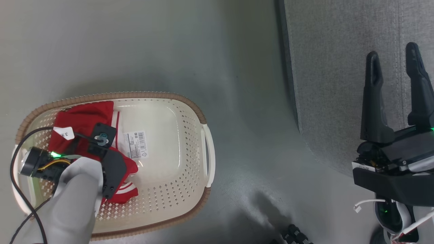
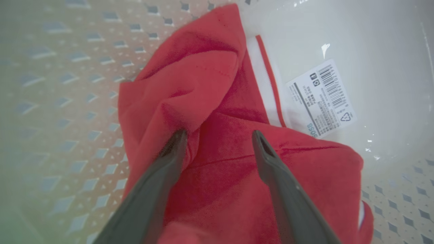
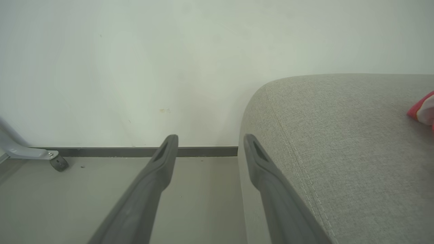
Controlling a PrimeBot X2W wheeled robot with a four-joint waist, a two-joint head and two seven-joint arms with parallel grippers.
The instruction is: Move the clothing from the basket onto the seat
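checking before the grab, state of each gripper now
left gripper: open at the clothing, not gripping
right gripper: open, empty, by the seat

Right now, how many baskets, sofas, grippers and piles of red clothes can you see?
Oval cream-white plastic basket: 1
Big grey woven-fabric sofa: 1
Dark two-fingered grippers: 2, the left gripper and the right gripper, both open
Red fabric clothing piles: 2, the pile in the basket and the piece on the sofa
Total: 6
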